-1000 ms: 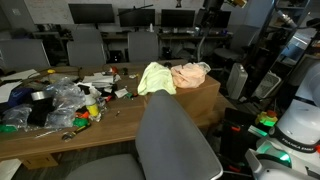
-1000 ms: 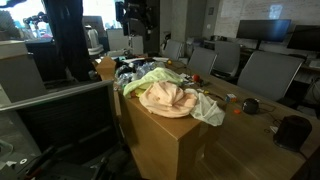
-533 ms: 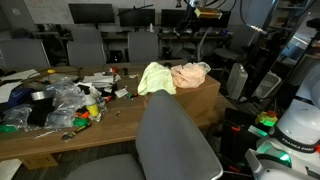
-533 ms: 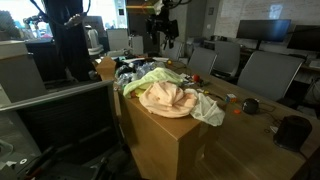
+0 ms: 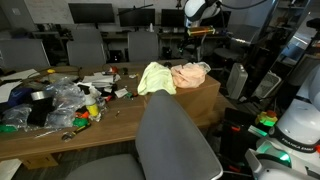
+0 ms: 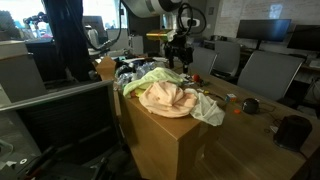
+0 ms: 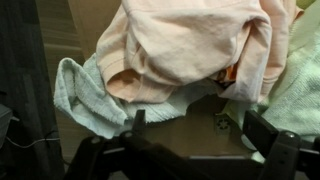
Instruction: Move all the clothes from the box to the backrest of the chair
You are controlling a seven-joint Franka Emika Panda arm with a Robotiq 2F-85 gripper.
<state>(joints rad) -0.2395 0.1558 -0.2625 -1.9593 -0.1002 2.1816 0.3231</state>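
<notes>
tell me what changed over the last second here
The open hand came down and across from high up, and now hangs over the clothes on the box. It has taken hold of nothing. The clothes, the box and the chair stayed as they were.

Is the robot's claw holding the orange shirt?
No, the gripper hangs open over the peach-orange garment, with nothing between its fingers.
</notes>
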